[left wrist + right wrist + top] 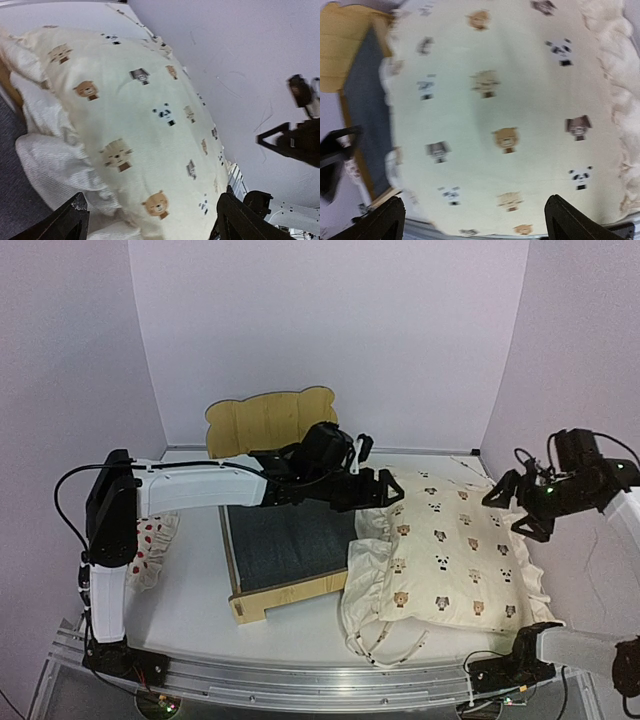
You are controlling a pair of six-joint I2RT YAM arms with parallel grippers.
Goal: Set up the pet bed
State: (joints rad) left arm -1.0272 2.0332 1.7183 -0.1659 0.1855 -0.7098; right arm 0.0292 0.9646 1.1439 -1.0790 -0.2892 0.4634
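The pet bed (285,540), a light plywood frame with a dark grey base and a bear-ear headboard (270,420), stands left of centre. A cream ruffled cushion (445,550) printed with bear faces lies to its right, its left ruffle draped over the bed's right rail. My left gripper (385,490) hovers open over the cushion's far left corner; in the left wrist view the gripper (152,215) holds nothing above the cushion (140,115). My right gripper (515,508) hangs open over the cushion's right edge, and in the right wrist view it (475,215) is empty above the cushion (495,110), beside the bed (367,100).
A small white pillow with red spots (150,540) lies left of the bed, behind the left arm's upright link. An aluminium rail (300,680) runs along the near table edge. Lilac walls close in behind and on both sides.
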